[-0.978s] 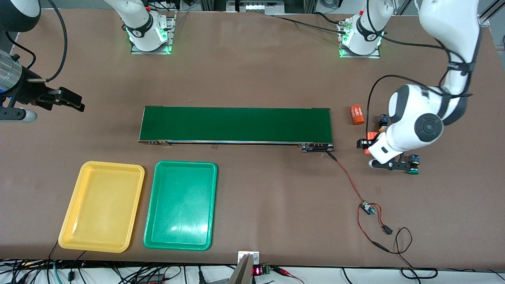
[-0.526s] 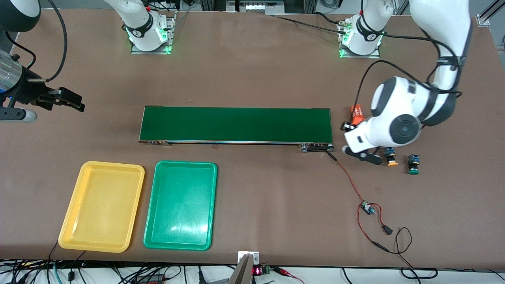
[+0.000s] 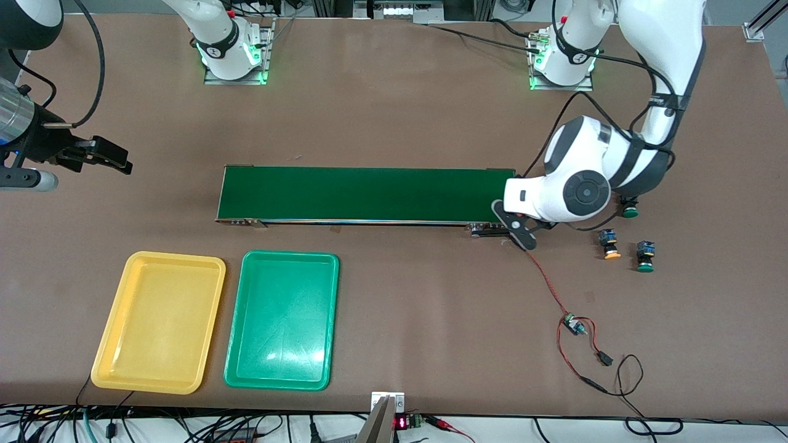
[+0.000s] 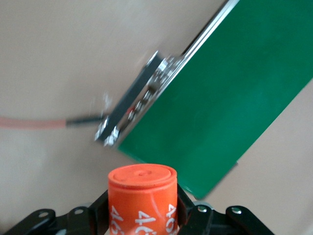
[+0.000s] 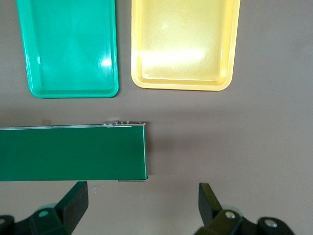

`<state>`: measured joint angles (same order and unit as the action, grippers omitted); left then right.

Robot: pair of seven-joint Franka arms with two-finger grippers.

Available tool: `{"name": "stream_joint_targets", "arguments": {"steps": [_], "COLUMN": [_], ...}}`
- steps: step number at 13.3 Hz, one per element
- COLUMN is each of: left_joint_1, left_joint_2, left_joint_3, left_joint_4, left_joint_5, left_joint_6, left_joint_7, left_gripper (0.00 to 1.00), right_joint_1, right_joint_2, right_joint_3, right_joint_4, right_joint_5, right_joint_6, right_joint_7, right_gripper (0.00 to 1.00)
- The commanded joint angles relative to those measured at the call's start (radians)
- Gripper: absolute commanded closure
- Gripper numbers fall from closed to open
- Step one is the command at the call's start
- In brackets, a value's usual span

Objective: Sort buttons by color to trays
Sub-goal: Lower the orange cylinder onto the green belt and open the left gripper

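Left gripper [image 4: 142, 215] is clamped on an orange plastic cylinder with white 4680 print [image 4: 142, 196], one black finger [image 4: 193, 215] pressed on each side of it, over the left-arm end of the long dark-green conveyor belt [image 3: 369, 194]. From the left wrist view, the belt's metal end bracket [image 4: 134, 105] and a red wire [image 4: 29, 122] on the table sit just past the cylinder's top.

Right gripper [image 5: 142, 205] hangs over bare table off the right-arm end of the belt, fingers spread wide, nothing between them; that arm waits. Between its fingertips the right wrist view shows the belt's end corner, with both trays lying further out past the belt.

Task parts:
- Small push-button switch with orange-yellow cap [image 3: 609, 244] and one with green cap [image 3: 644, 256] stand just beside each other on the table, toward the left arm's end, well apart from the left gripper's fingers.
- A second green-capped switch [image 3: 628, 211] peeks out from under the left arm's wrist, mostly hidden.
- Shallow yellow plastic tray [image 3: 108, 363] and matching green plastic tray [image 3: 237, 369] sit side by side, nearer the front camera than the belt, both holding nothing.

Surface: brown matte tabletop [image 3: 400, 111]. A small blue circuit board with red-black leads [image 3: 575, 325] lies nearer the camera than the switches. Cable bundles run along the table's front edge.
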<state>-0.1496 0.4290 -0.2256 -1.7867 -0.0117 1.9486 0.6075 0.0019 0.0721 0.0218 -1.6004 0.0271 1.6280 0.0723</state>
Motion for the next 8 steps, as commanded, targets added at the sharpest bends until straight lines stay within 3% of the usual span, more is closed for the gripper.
{"name": "stream_joint_targets", "arguments": {"steps": [1,4,8], "left_joint_1": [0.007,0.004,-0.042], "left_joint_2": [-0.010,-0.036,-0.027], "left_joint_3": [-0.006,-0.057,-0.075], "left_joint_4": [-0.071,-0.152,-0.166], "left_joint_5": [0.001,0.033,0.133], "left_joint_6": [0.122,0.248,0.306], "left_joint_7": [0.216,0.377,0.441], "left_gripper": [0.91,0.90,0.90], "right_joint_1": [-0.003,-0.003,-0.003], "right_joint_2": [-0.008,-0.008,-0.008], "right_joint_3": [0.000,0.000,-0.002], "right_joint_4": [-0.010,-0.010,-0.010], "right_joint_5": [0.014,0.014,0.014], "right_joint_6": [0.000,0.000,0.000], "right_joint_7": [-0.006,-0.006,-0.006], "right_gripper": [0.00,0.00,0.00]}}
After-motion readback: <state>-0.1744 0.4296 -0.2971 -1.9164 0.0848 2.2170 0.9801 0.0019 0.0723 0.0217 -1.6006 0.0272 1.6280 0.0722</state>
